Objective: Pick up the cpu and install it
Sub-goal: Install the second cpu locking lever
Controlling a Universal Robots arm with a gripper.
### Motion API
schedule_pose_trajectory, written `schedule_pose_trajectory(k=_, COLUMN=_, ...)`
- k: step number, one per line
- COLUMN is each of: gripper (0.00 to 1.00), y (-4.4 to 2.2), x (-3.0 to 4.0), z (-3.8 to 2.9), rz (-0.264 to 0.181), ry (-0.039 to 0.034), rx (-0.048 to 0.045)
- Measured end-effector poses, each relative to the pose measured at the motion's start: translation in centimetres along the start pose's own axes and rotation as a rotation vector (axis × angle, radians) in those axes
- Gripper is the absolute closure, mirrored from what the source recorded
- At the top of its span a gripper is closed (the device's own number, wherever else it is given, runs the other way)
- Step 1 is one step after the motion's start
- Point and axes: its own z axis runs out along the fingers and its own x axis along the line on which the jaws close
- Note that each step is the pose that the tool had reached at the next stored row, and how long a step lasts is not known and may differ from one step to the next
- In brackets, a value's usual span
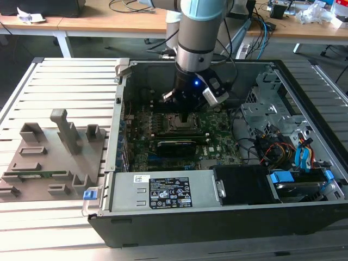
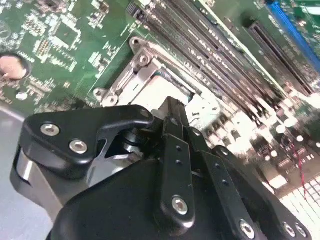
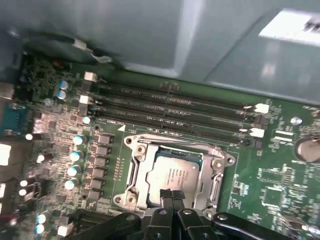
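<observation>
In the exterior view, a grey plastic slotted tray (image 1: 51, 157) lies at nine o'clock of the open black computer case (image 1: 228, 212). Inside, the black gripper (image 1: 187, 115), fingers pressed together, hovers over the silver-grey square cpu (image 3: 172, 172), seated in the metal-framed socket (image 3: 172, 172).

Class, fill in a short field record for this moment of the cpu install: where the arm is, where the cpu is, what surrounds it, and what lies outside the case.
gripper: down inside the open computer case, at the edge of the cpu
cpu: lying flat in the socket frame
beside the socket: long memory slots
motherboard: green
outside the case: grey tray at the exterior view's left
</observation>
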Motion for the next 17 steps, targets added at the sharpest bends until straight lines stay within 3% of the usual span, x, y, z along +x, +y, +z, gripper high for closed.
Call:
schedule_pose_trajectory(k=2, gripper=0.89, y=0.28, x=-0.01, z=-1.50, rz=0.000, ry=0.0008, rx=0.0047)
schedule_pose_trajectory(k=3, gripper=0.89, y=0.45, x=-0.01, z=-2.36, rz=0.000, ry=0.0023, rx=0.0129)
schedule_pose_trajectory(k=4, gripper=0.89, y=0.47, x=-0.02, z=-2.62, rz=0.000, ry=0.0028, rx=0.0151)
schedule_pose_trajectory(k=13, gripper=0.89, y=0.62, x=-0.01, z=-3.64, rz=0.001, ry=0.0062, rx=0.0339)
schedule_pose_trajectory(k=17, gripper=0.89, y=0.63, x=-0.01, z=-3.68, rz=0.001, ry=0.0064, rx=0.0350)
